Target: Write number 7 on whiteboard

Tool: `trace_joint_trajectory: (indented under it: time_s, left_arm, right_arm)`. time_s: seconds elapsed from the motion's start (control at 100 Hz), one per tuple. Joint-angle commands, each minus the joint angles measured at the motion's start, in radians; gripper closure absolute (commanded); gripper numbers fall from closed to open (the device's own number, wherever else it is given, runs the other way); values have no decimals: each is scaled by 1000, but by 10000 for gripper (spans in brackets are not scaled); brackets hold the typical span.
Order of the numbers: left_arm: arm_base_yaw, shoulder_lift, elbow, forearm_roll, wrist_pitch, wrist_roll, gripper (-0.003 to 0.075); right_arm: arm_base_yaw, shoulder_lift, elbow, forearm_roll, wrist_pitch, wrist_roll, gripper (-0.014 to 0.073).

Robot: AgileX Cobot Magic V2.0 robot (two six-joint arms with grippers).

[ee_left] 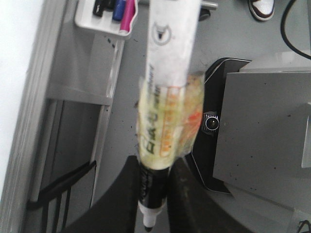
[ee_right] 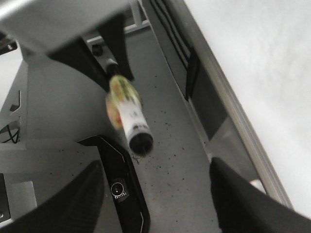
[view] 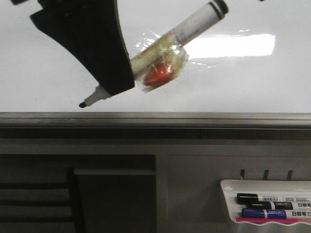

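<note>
The marker point(view: 160, 60) is being clenched by the left tool point(ee_left: 153, 194) near the whiteboard point(view: 48, 73) — no 7 drawn yet — right tool point(ee_right: 155, 194) being held released.

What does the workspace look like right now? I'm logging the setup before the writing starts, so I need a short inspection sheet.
Surface: whiteboard glossy white with glare, grey frame rail along its lower edge; no marks seen on it.
Job's things: marker wrapped in clear tape, uncapped, tip close to the board; contact cannot be told. The number 7: nothing seen.
Clutter: white tray below the board holding a black marker and a blue marker.
Grippers: left tool shut on the marker; right tool open, holding nothing.
Cables: dark cable on the floor.
Surroundings: grey floor; a shoe at the edge of the left wrist view.
</note>
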Motion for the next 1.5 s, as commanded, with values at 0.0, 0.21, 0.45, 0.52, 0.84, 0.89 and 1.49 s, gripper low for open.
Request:
trace_joint_trajectory:
  time_s: [0.0, 0.21, 0.45, 0.52, 0.84, 0.89, 1.49]
  left_arm:
    - [-21, -25, -45, -8, -24, 7, 741]
    - [-21, -25, -49, -6, -26, 7, 741]
    - [-21, -25, -49, 7, -26, 7, 741]
    - [-21, -25, -49, 9, -30, 7, 741]
    - [-21, -25, -49, 39, -32, 7, 741]
    - [-21, -25, -49, 41, -32, 7, 741]
    - [-21, -25, -49, 41, -33, 7, 741]
  right_arm:
    - [61, 15, -34, 46, -73, -59, 178]
    - [97, 63, -26, 104, -87, -120, 178]
    - [97, 65, 104, 211, -201, -236, 180]
    - [97, 65, 124, 246, -203, -267, 200]
    - [97, 65, 129, 305, -230, -332, 294]
    - [97, 65, 129, 297, -228, -332, 309]
    - [97, 65, 129, 253, -228, -332, 413]
